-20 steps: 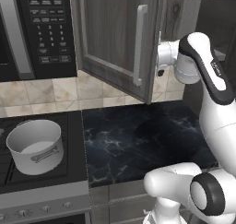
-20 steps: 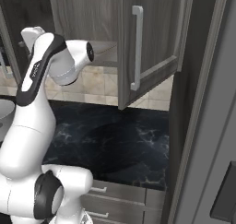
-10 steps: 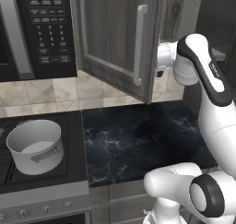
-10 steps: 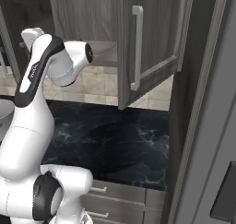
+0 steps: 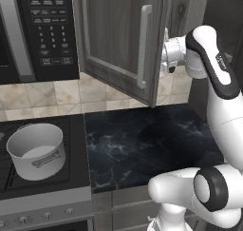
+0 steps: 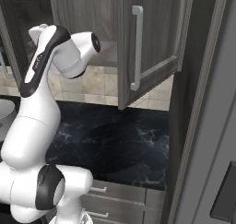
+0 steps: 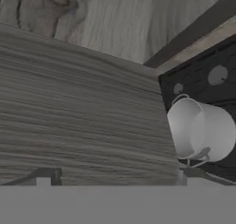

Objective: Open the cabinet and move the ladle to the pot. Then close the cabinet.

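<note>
Fingers (image 7: 44, 176) spread wide, nothing between, close against cabinet (image 5: 118, 40) door's inner face; door swung open. Pot (image 5: 36, 150) on stove (image 5: 28, 182), left of dark worktop (image 5: 147, 144).

Cabinet (image 5: 121, 42) door stood swung open, angled out over the black marble countertop (image 5: 142, 142); silver bar handle (image 5: 144, 47) vertical near its free edge; arm's wrist sat just behind that edge, fingers hidden by the door; pot (image 5: 37, 150) sat on the stove (image 5: 28, 187) at the countertop's left edge, loop handle facing front; black microwave (image 5: 38, 33) hung left of the door, above the pot.
</note>
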